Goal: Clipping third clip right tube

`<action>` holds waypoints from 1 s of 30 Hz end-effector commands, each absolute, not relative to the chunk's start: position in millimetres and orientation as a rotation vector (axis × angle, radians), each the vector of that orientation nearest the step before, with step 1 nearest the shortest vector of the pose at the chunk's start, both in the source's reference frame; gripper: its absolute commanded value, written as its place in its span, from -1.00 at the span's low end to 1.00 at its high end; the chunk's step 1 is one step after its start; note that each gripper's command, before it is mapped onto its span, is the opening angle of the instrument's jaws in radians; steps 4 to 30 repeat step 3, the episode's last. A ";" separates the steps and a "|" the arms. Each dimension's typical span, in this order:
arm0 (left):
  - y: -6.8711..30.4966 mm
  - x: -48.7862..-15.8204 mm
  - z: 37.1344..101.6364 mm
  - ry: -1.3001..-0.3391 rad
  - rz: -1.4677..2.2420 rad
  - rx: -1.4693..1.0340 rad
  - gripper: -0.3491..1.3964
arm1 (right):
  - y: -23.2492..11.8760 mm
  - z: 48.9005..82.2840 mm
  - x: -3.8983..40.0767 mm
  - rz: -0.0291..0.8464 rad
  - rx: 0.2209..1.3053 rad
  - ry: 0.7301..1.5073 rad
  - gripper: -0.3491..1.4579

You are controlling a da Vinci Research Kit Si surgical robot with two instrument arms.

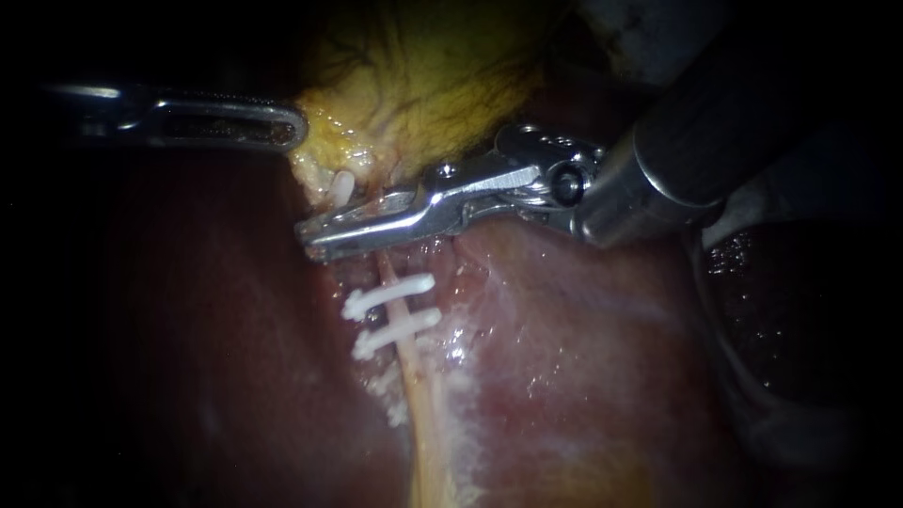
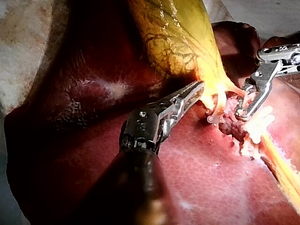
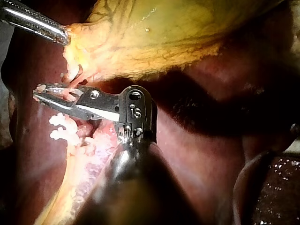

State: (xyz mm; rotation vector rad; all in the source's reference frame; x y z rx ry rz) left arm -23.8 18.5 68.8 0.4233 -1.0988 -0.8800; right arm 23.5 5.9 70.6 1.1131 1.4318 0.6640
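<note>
Below the yellow gallbladder (image 1: 423, 75), a pale tube (image 1: 423, 395) ran away from it over the dark red liver (image 1: 188, 357). The only writing in sight was a small stamped mark on the wrist housing (image 3: 136, 110) of the right instrument (image 1: 315, 243), seen in the right wrist view (left unread here). Nothing else in the three views carried a label.

The right instrument lay across the tube close under the gallbladder's lower edge. Its pincer was drawn nearly together, with the tips almost meeting on the far side of the tube. The tube passed between the two jaws, and both appeared to press on it from opposite sides, so the pincer looked clamped on the tube. Pinkish tissue filled the narrow slit left between the jaws.

Two white clips already sat crosswise on the same tube, farther from the gallbladder than the pincer. The nearer clip (image 1: 390, 293) lay just beyond the jaws without touching them. The farther clip (image 1: 395, 331) lay just past it, roughly parallel to it. The pincer therefore sat between the gallbladder and those clips.

A short white stub (image 1: 342, 188) stood against the gallbladder's frayed edge, just beside the upper jaw. What it was fixed to could not be made out.

The left instrument (image 1: 299, 127) reached the gallbladder's edge on the side away from the right instrument's shaft. Its pincer was closed on that yellow edge, and the tissue looked drawn toward its tip.
</note>
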 end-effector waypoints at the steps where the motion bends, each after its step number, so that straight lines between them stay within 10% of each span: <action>1: 18.5 -23.7 68.8 -1.099 -0.880 0.423 -1.00 | 5.9 70.6 23.6 0.669 1.117 1.427 -1.00; 30: 18.5 -23.7 68.8 -1.099 -0.880 0.423 -1.00 | 5.9 70.6 23.6 0.669 1.117 1.427 -1.00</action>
